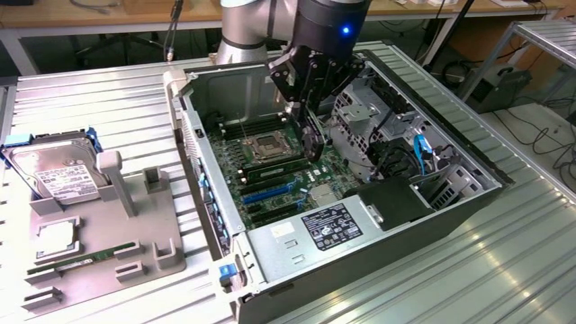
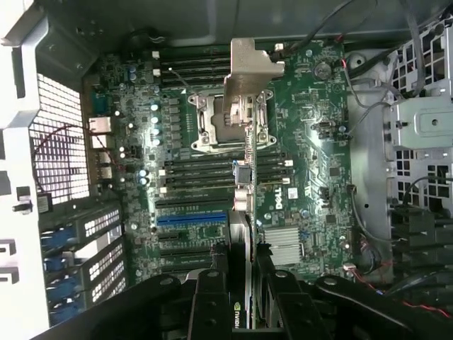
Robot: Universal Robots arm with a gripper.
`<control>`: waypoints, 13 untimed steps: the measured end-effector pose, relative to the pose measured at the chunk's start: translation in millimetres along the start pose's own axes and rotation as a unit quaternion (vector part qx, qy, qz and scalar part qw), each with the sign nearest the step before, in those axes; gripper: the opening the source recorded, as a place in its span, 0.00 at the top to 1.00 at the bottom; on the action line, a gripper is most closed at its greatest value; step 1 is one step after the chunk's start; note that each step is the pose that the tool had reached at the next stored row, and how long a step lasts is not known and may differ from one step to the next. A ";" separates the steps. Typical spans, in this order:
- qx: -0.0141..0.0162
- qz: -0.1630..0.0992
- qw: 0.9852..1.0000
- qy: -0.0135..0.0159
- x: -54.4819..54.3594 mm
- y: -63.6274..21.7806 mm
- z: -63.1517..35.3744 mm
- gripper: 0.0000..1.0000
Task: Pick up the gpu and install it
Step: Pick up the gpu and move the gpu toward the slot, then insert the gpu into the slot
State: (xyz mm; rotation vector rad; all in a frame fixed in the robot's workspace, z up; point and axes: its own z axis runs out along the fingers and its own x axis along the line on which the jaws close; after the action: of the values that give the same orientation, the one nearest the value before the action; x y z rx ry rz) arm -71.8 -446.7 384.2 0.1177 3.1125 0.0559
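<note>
The gpu [image 1: 313,138] is already picked up: the fingers [image 2: 212,301] are closed partway on its upper end, one on each flat face. It hangs bracket end toward the far wall inside the open computer case [image 1: 193,121], at the upper middle of the exterior view, over the motherboard [image 1: 279,175] near the processor socket [image 1: 268,145]. Installing is left, as I judge it: the card sits in neither the blue slot [image 1: 266,194] nor any other.

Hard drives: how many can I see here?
1. The silver hard drive with a white label sits in the grey tray at the exterior view's left, outside the open computer case. More may be hidden in its drive cage.
</note>
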 end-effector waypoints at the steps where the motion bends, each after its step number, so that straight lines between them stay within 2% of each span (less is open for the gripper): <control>1: 0.000 0.000 1.000 0.000 -1.8 0.1 0.4 0.74; 6: 0.000 0.000 1.000 0.000 -9.9 0.7 1.2 0.74; 13: 0.000 0.000 1.000 0.000 -11.2 0.8 1.3 0.74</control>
State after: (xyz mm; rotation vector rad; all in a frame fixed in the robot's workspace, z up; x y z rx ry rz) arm -60.6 -446.7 383.2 0.1178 3.1124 0.0558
